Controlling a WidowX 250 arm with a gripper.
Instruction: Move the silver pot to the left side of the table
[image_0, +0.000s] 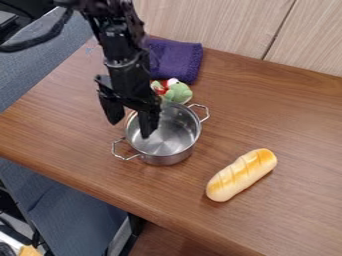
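I have the hand (130, 130) wide open, seemingly empty, fingers astride one side of the silver pot (172, 134) (presumably to pinch it).

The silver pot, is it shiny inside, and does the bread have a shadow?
In the camera view, pale glare inside the silver pot, yes; a soft, dark shadow on the table along the lower right side of the bread, yes.
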